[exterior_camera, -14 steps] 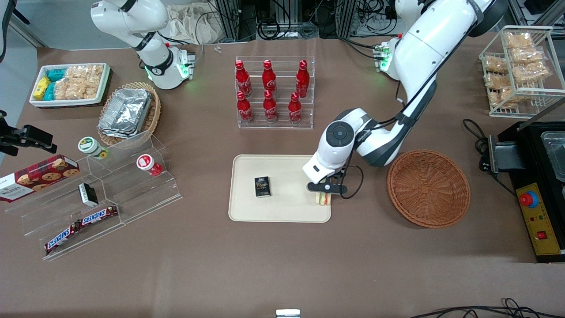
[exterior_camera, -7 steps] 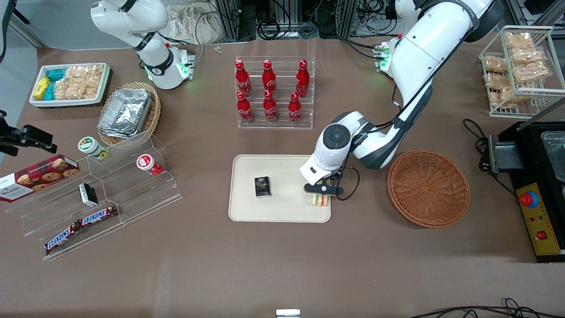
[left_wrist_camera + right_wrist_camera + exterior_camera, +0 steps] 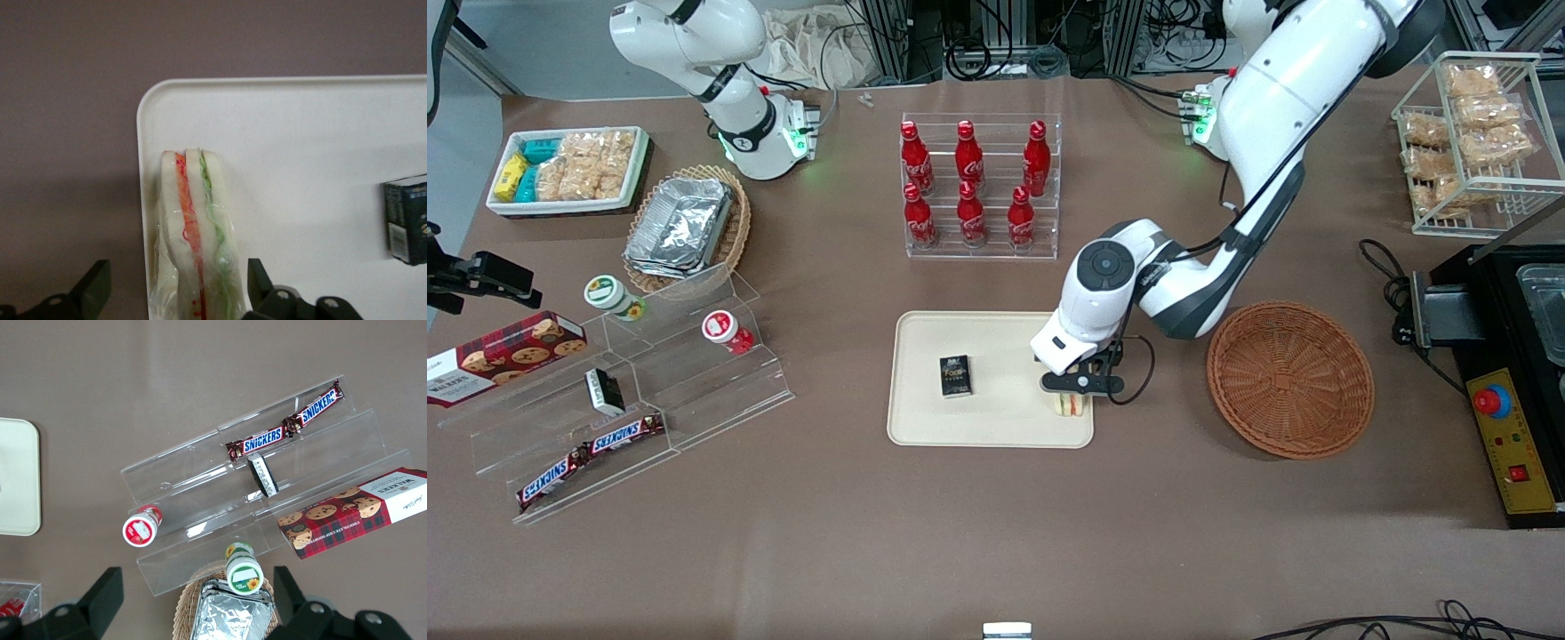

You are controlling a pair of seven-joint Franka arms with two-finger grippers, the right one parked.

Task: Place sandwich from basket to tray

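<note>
— since the sandwich point(image 3: 195, 233) already rests on the tray point(image 3: 996, 428), at the corner nearest the basket, what's left?

— little, i'd judge: the gripper point(image 3: 1073, 397) sits over it with fingers point(image 3: 93, 288) spread clear of the bread, so only the retreat remains.

— and the containers?

— tray holds the sandwich and a small dark box point(image 3: 955, 375); the basket point(image 3: 1289, 379) is empty.

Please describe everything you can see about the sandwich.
The sandwich is a clear-wrapped wedge of white bread slices with orange-red and green filling layers. It stands on edge at the corner of the cream tray, along its rim. The open gripper straddles it, fingers apart, not touching.
</note>
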